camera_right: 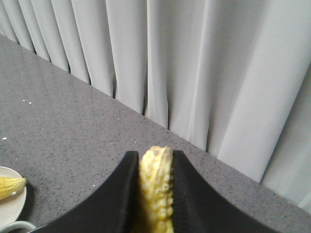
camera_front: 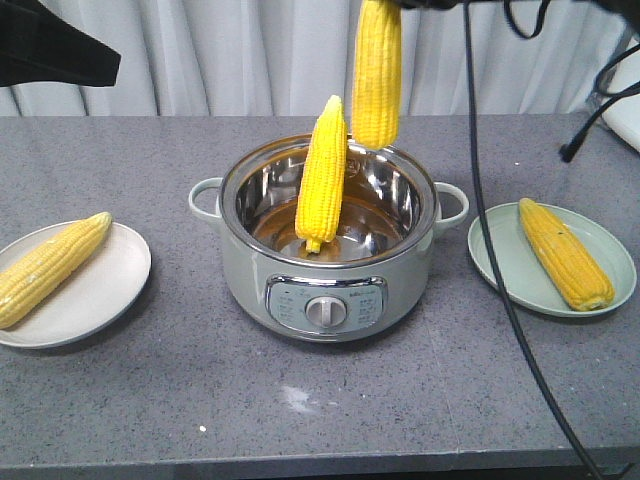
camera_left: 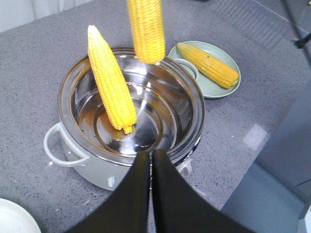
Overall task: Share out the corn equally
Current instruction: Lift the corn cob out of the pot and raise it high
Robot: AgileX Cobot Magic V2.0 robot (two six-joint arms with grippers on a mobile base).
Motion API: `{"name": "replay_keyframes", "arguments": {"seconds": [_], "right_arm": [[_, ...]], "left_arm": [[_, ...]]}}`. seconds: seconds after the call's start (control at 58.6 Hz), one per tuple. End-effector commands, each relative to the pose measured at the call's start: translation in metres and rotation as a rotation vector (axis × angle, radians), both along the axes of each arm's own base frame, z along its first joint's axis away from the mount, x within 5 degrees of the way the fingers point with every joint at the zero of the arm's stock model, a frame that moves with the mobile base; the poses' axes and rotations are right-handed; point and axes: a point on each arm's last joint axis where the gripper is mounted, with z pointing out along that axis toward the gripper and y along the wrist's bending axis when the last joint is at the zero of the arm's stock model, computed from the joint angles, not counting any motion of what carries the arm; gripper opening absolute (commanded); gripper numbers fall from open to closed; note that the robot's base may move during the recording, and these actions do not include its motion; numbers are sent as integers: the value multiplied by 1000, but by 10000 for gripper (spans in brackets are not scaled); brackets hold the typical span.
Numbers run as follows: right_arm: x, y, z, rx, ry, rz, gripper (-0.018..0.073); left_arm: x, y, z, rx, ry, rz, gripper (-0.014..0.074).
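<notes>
One corn cob (camera_front: 377, 70) hangs upright over the back rim of the steel pot (camera_front: 240, 280). My right gripper (camera_right: 155, 162) is shut on its top end (camera_right: 156, 184), and the gripper itself is above the front view's edge. A second cob (camera_front: 322, 175) leans inside the pot, tip up (camera_left: 112, 82). A third cob (camera_front: 50, 265) lies on the white plate (camera_front: 100, 290) at the left. Another cob (camera_front: 565, 252) lies on the green plate (camera_front: 500, 270) at the right. My left gripper (camera_left: 151, 160) is shut and empty, high to the left of the pot.
A black cable (camera_front: 490, 240) runs down from the top across the green plate's left edge to the table's front right. The left arm's dark body (camera_front: 50, 45) hangs at the upper left. Grey curtains close off the back of the table.
</notes>
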Motion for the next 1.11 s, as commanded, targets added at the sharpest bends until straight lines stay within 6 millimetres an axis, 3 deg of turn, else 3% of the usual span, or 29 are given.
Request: {"name": "replay_keyframes", "arguments": {"seconds": [0.0, 0.171, 0.358, 0.597, 0.733, 0.887, 1.091], "right_arm": [[-46, -11, 63, 26, -149, -1, -6], [-115, -20, 103, -20, -105, 50, -6], [-198, -34, 126, -125, 21, 98, -6], [-278, -61, 152, -138, -73, -68, -6], [-304, -68, 147, -163, -81, -100, -6], [-315, -73, 129, -202, -45, -111, -6], [-315, -74, 112, -227, 3, -124, -6]], "left_arm": [[-10, -2, 18, -67, -74, 2, -8], [-9, -1, 19, -72, -86, 11, -8], [-7, -1, 20, -78, -100, 22, -8], [1, 1, 28, -138, -190, 100, -8], [13, 1, 38, -264, -261, 173, -8], [35, -4, 42, -455, -269, 215, -8], [73, -29, 19, -524, -232, 173, -6]]}}
